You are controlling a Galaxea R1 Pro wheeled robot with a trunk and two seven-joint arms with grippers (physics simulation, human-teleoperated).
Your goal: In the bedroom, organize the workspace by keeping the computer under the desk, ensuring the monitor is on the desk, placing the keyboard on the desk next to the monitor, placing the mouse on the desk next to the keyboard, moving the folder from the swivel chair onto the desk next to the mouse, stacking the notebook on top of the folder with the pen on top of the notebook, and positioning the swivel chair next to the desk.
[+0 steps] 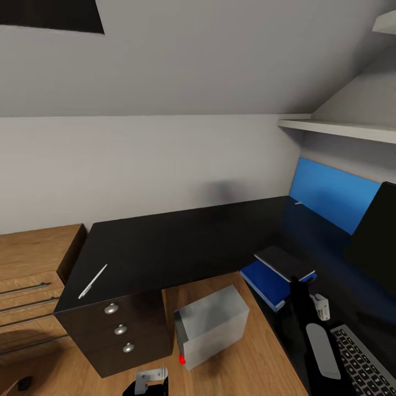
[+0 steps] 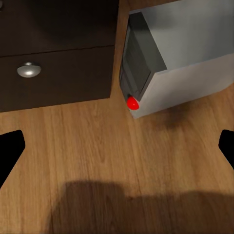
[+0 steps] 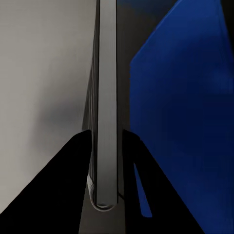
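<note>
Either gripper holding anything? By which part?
Right gripper looks clamped on the dark notebook, fingers either side of its thin edge. Left gripper is open and empty.

No readable text, labels, brands or numbers appear on anything here.

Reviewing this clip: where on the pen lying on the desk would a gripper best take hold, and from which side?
Probably at the middle of the pen, coming straight down from above with the fingers across its thin shaft. It lies flat and diagonal on the desk above the drawers, with bare top around it.
</note>
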